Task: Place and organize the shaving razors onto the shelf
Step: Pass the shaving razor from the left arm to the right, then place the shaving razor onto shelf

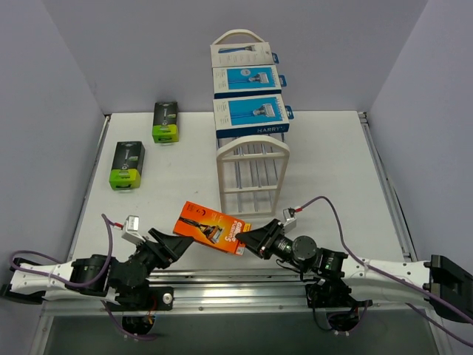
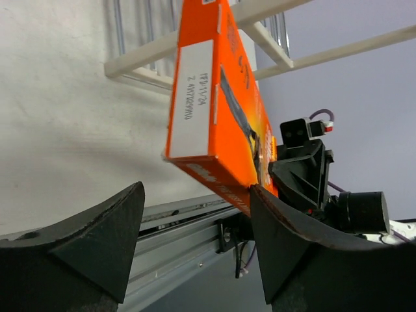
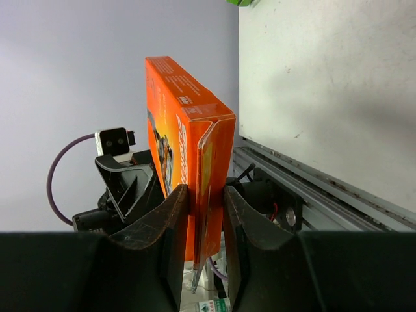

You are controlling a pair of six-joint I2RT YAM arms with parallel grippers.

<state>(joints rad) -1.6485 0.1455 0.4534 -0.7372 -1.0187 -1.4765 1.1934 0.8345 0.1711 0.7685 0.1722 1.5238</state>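
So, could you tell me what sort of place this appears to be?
Probably a robotics lab test cell rather than a shop: white table closed in by plain grey walls, an aluminium mounting rail at its near edge, one lone shelf.

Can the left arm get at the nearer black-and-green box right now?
Probably yes: the left gripper is open, gripping nothing, the right gripper holds the orange box, and nothing lies between it and the black-and-green box.

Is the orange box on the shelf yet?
Not on it. The right end effector pinches the orange box in front of the shelf; the left end effector is open at its other end.
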